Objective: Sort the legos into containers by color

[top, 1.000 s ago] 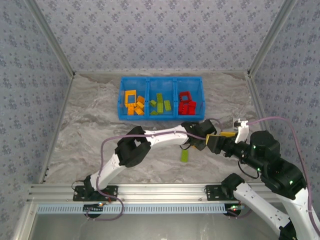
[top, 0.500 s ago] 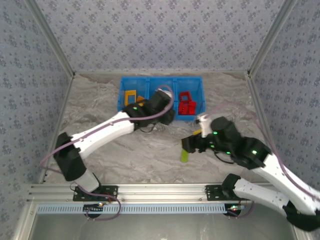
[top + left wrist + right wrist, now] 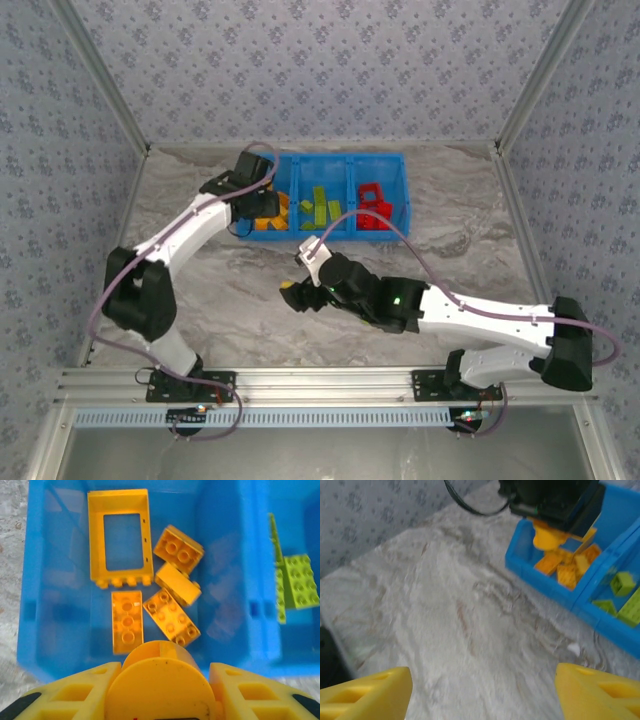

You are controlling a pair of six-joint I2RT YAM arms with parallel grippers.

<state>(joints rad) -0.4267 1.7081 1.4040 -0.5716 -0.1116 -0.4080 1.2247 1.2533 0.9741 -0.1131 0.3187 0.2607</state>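
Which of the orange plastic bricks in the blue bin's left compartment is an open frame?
The large rectangular orange frame: its middle is hollow, while the others are solid studded blocks.

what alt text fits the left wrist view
Looking down into the left compartment of the blue bin at five orange-yellow bricks, one an open frame. Below, the left gripper grips a round yellow piece; lime green bricks lie in the next compartment.
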